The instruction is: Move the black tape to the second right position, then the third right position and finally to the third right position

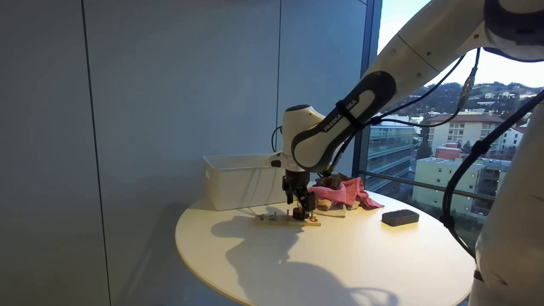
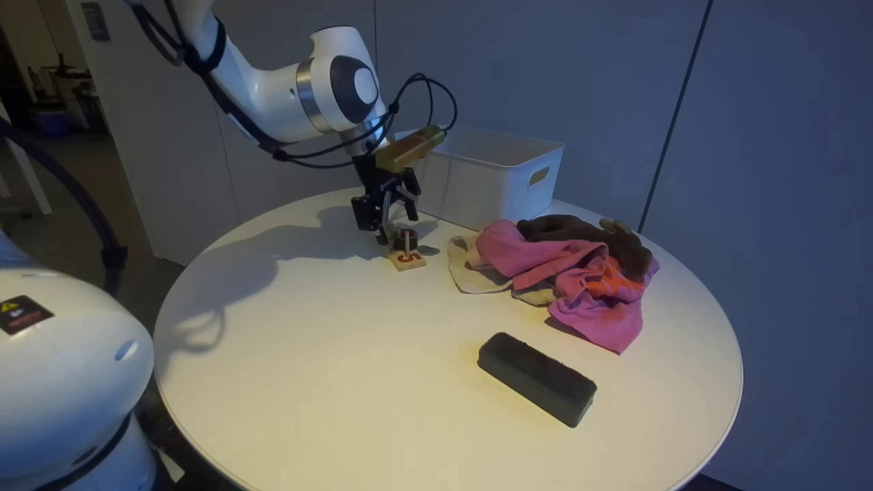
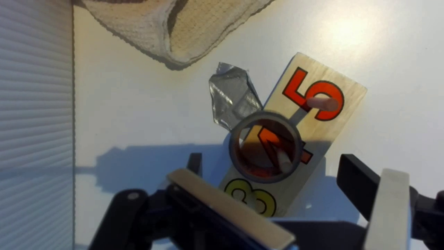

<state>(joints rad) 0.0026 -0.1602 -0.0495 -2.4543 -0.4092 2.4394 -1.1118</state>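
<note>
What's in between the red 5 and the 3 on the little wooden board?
The black tape lies between them. The 4 and a wooden peg show through its hole. You can see it in the wrist view.

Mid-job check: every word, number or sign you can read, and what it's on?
"FRANKA", then past a strap "IKA": arm.
"5": wooden board.
"4": board, partly hidden by the black tape.
"3": board.
"2", probably: board; the mark beyond is too blurred.
Yellow-triangle label on the white robot body: too small to read.
Wall plaque: too small to read.
</note>
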